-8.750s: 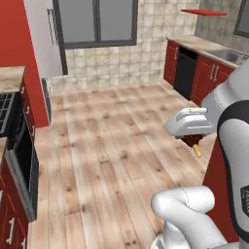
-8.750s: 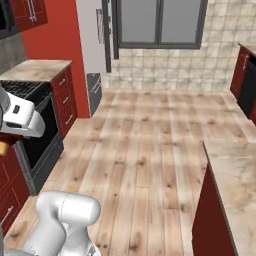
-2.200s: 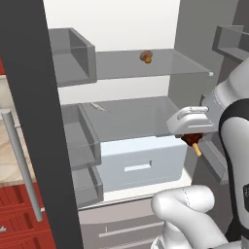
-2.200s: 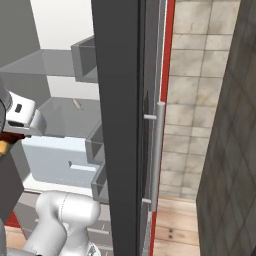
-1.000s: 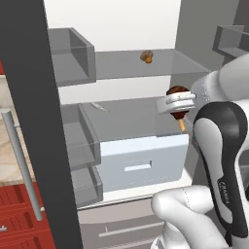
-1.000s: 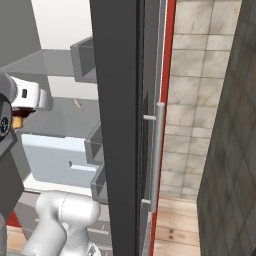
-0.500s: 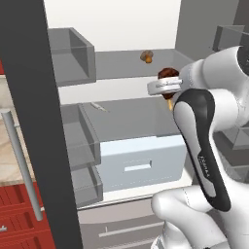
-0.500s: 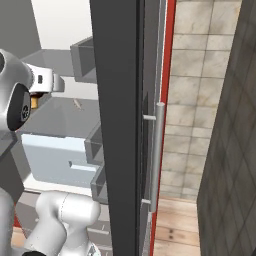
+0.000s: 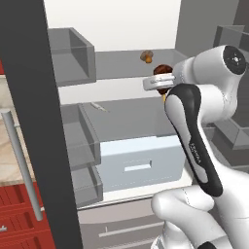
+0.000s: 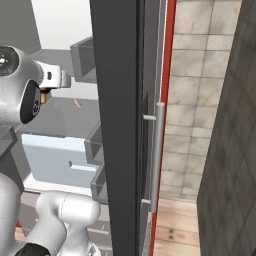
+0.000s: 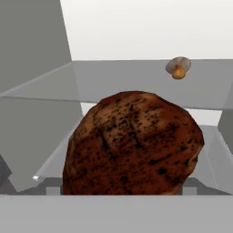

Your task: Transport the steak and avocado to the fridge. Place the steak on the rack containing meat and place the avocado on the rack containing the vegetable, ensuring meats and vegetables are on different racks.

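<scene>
My gripper (image 9: pixel 163 83) is shut on the steak (image 9: pixel 162 71), a dark reddish-brown lump with a tan stub hanging below. In the hand view the steak (image 11: pixel 132 145) hides the fingertips. I hold it inside the open fridge (image 9: pixel 116 29), just in front of the higher glass shelf (image 9: pixel 121 63) and above the lower grey shelf (image 9: pixel 136 116) that tops the white drawer (image 9: pixel 141 155). From the right base view the gripper (image 10: pixel 47 95) shows left of the dark door. The avocado is out of view.
An orange-brown lump (image 9: pixel 146 56) lies on the higher shelf, also in the hand view as the lump (image 11: pixel 178 68). A thin small item (image 9: pixel 97 106) lies on the lower shelf. The dark fridge door (image 10: pixel 120 125) with its silver handle (image 10: pixel 156 150) stands right. Grey door bins (image 9: pixel 70 53) sit left.
The arm has lifted the steak from beside the drawer up and leftward to the height of the higher shelf. The grip has not changed.
</scene>
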{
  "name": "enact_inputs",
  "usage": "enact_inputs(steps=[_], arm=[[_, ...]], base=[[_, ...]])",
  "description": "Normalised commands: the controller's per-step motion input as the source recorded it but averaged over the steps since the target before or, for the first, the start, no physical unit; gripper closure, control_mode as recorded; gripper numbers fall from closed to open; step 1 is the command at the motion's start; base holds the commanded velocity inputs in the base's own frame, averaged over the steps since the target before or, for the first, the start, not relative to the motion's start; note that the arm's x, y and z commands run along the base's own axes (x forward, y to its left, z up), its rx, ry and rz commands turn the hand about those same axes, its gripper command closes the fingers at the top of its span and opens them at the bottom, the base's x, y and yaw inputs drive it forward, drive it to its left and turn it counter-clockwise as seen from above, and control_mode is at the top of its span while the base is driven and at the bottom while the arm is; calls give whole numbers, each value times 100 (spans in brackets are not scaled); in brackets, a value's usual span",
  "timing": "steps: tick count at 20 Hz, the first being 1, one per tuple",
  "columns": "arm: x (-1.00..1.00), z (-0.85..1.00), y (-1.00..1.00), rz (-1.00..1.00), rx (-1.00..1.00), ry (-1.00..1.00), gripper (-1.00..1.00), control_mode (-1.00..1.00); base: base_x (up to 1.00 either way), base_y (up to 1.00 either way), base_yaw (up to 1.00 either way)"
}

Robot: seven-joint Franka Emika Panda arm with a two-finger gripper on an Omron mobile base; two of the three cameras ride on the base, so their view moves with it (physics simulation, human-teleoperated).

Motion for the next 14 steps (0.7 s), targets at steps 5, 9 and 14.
enact_inputs(steps=[5, 9, 14], arm=[[56, -62, 1, 0, 0, -7, 100, -100], [47, -52, 0, 0, 0, 0, 100, -100], [46, -43, 0, 0, 0, 2, 100, -100]], base=[[0, 0, 0], [0, 0, 0], [0, 0, 0]])
